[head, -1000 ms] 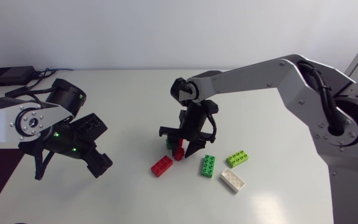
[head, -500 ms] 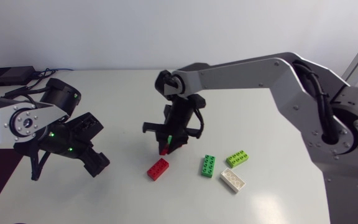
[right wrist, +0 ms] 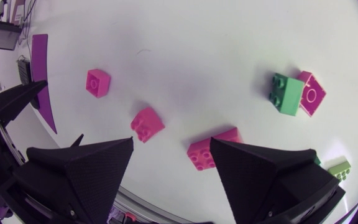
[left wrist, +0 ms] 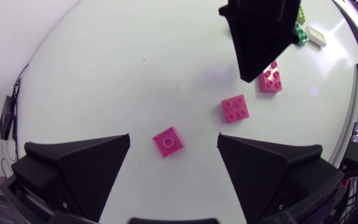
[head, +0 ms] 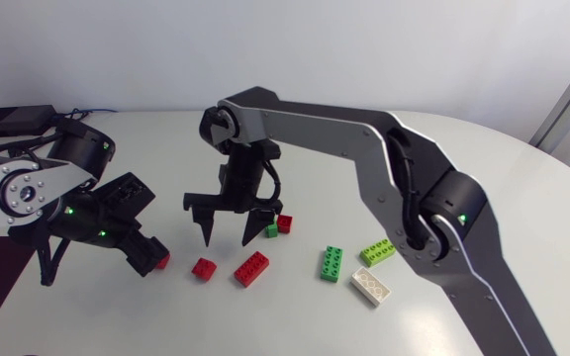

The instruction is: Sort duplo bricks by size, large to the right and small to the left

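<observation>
Swinging away from the cluster at the middle of the table (head: 443,158), the right arm has carried a small red brick (head: 204,267) toward the left side and let it go. The right gripper (head: 229,237) now hangs just above it, its two wedge fingers spread wide with nothing between them. The dropped brick lies left of the middle, toward the near edge, close beside the large red brick (head: 253,267). A second small red brick (head: 161,260) sits a little further left, right by the left gripper (left wrist: 173,149), which is likewise open and empty and has drifted slightly toward the left edge. From where I stand, that makes two small ones delivered. A small green brick (head: 271,230) and another small red one (head: 285,223) are touching each other near the middle and look to be next. The large green brick (head: 332,263), lime brick (head: 378,252) and white brick (head: 370,286) lie right of the middle, but the large red one seems too far left.
</observation>
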`<state>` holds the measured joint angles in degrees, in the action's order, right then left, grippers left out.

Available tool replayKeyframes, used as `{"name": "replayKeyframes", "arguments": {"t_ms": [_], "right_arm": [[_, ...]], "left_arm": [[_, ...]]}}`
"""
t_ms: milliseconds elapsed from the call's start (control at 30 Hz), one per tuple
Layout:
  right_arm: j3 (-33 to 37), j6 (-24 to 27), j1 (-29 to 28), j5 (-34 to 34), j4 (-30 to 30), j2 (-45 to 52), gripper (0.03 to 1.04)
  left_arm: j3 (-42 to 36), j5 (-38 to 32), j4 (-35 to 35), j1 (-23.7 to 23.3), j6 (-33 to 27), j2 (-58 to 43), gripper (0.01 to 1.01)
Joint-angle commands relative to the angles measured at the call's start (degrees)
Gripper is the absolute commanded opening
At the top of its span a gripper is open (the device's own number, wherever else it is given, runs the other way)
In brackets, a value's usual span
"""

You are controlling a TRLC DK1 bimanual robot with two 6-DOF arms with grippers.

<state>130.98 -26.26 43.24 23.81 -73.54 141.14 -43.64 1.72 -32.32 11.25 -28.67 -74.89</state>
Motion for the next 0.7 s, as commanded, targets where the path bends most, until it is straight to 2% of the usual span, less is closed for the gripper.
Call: {"name": "replayKeyframes", "arguments": {"t_ms": [0, 100, 267, 467, 600, 667], "right_arm": [[-2.5, 0.6, -3.8, -0.8, -0.8, -2.0, 1.0], [-4.4, 1.5, -7.2, -1.7, -0.5, -2.3, 1.0], [-7.4, 1.7, -9.1, -1.9, 1.4, -2.0, 1.0], [-5.8, 1.7, -9.4, -2.9, 2.2, 0.1, 0.99], [-4.9, 1.7, -8.9, -3.4, 2.2, 0.9, 0.85], [-5.5, 1.5, -8.7, -3.7, 2.6, 0.9, 0.67]], "left_arm": [[1.1, 0.5, 0.0, -0.4, -0.7, 0.4, 0.975], [0.9, 0.6, 0.0, 0.1, -0.5, 0.4, 0.977], [0.9, 0.8, 0.2, 0.2, -0.5, 0.1, 0.977], [1.1, 0.8, 0.3, 0.2, -0.6, -0.2, 0.977], [1.4, 0.9, 0.4, -0.1, -0.6, -0.3, 0.977], [1.4, 0.9, 0.4, -0.1, -0.7, -0.3, 0.977]]}}
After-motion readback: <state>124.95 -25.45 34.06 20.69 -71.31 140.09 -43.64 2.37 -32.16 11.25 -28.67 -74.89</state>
